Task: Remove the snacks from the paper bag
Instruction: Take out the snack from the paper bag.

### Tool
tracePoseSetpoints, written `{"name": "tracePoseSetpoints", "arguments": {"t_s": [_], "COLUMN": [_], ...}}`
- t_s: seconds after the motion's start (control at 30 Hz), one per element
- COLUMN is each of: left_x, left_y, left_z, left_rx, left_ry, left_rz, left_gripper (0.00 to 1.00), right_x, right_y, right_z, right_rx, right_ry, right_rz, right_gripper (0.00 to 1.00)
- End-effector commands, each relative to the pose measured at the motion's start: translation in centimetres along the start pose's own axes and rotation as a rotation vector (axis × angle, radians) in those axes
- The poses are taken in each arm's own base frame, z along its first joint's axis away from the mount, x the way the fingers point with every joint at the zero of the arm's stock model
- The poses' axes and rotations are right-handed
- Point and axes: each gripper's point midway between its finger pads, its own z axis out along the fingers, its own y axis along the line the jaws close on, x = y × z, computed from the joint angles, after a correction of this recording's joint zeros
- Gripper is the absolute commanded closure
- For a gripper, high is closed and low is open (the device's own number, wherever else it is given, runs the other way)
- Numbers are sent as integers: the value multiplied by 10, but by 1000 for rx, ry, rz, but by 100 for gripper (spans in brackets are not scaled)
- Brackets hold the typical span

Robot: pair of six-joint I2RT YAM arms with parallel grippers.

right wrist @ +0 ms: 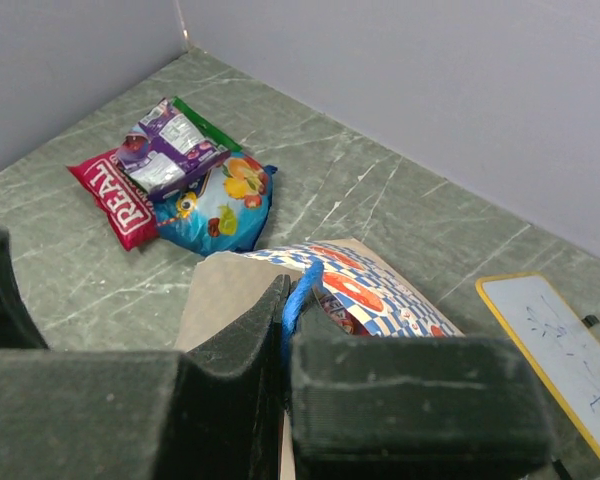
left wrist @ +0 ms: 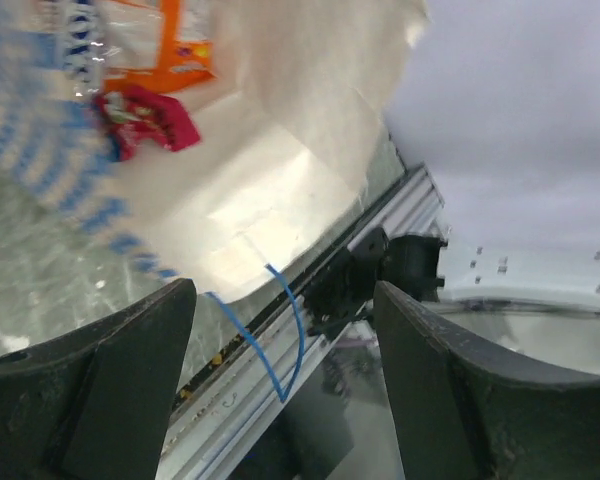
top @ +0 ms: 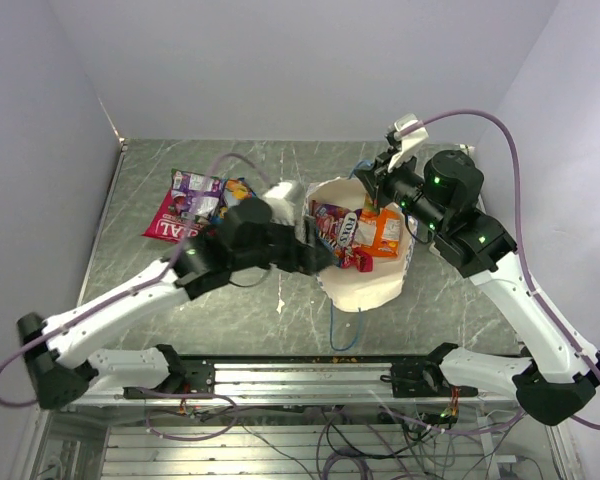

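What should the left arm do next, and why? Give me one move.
Probably ease the open left gripper deeper into the bag and close on the small red candy. The right gripper pinches the bag's blue cord, holding the mouth open, and packets lie inside.

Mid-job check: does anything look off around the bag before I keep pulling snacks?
The paper bag has its near blue cord handle trailing forward onto the metal rail, where it might snag. Otherwise nothing stands out: some packets lie piled at far left, and others sit inside the bag.
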Motion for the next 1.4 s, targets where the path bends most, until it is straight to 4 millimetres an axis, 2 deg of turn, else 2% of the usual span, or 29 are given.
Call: {"name": "tracePoseSetpoints", "arguments": {"t_s": [0.0, 0.1, 0.23, 0.3, 0.43, 0.57, 0.9, 1.0, 1.17, 1.27, 1.37], "left_x": [4, 16, 23, 26, 31, 37, 41, 32, 20, 15, 7], "left_y": [-54, -61, -51, -46, -25, -11, 8, 14, 30, 41, 52], "left_z": [41, 69, 107, 124, 154, 179, 204, 206, 219, 226, 235], "left_rx": [68, 62, 31, 0, -74, -107, -60, -29, -50, -86, -109], "left_ry": [-36, -19, -19, -5, -20, -31, -170, -251, -279, -284, -301], "left_rz": [226, 325, 388, 412, 434, 476, 525, 549, 563, 565, 550], "left_gripper": [14, 13, 1, 1, 6, 25, 25, 24, 26, 29, 41], "right_x": [-25, -28, -34, -40, -41, -46, -52, -54, -53, -53, -54], "right_y": [-4, -3, 2, 1, -2, -2, 2, 3, 3, 3, 2], "right_z": [-9, -8, -2, 0, 2, -2, 4, 6, 9, 10, 9], "right_rx": [21, 19, -9, -9, 4, 8, -15, -22, -23, -23, -15], "right_ry": [-80, -95, -103, -99, -91, -108, -109, -113, -108, -108, -111], "right_rz": [24, 37, 34, 29, 24, 32, 47, 43, 33, 32, 31], "right_gripper": [100, 100, 100, 100, 100, 100, 100, 100, 100, 100, 100]}}
